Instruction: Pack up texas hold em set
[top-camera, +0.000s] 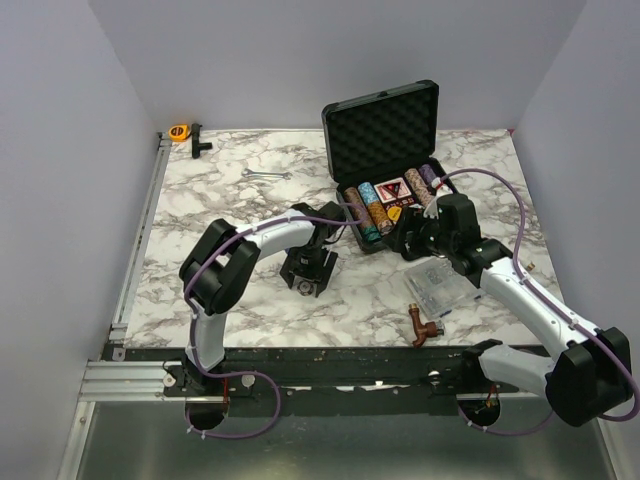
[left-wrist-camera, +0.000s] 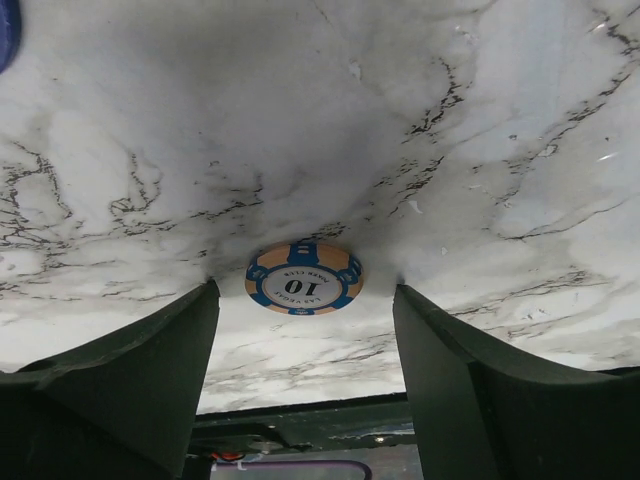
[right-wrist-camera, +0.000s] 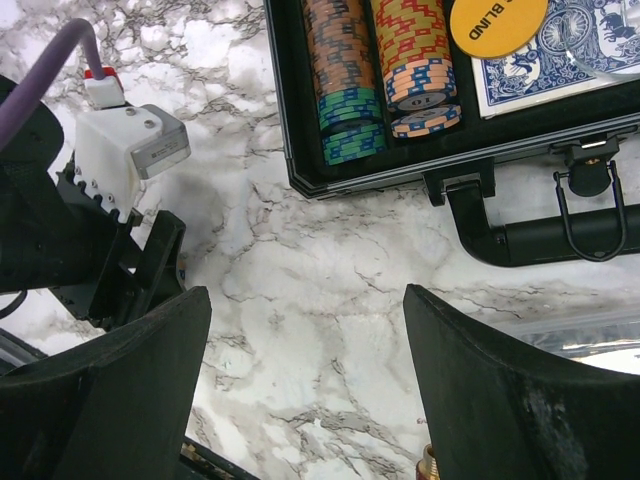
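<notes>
The black briefcase (top-camera: 385, 130) stands open at the back right, its foam-lined lid upright. Its tray holds rows of striped poker chips (right-wrist-camera: 345, 80), a yellow blind disc (right-wrist-camera: 495, 22) and a blue card deck (right-wrist-camera: 570, 50). One orange-and-blue "10" chip (left-wrist-camera: 304, 278) lies flat on the marble left of the case. My left gripper (left-wrist-camera: 305, 292) is open and hangs low over it, the chip lying just at its fingertips, untouched. In the top view this chip is visible between the left gripper's fingers. My right gripper (right-wrist-camera: 305, 295) is open over bare marble in front of the case's handle (right-wrist-camera: 540, 235).
A clear plastic box (top-camera: 440, 288) and a brown pipe fitting (top-camera: 422, 327) lie at the front right under the right arm. An orange tape measure (top-camera: 179, 131), a black part (top-camera: 200, 142) and a metal wrench (top-camera: 265, 175) lie at the back left. Walls enclose the table.
</notes>
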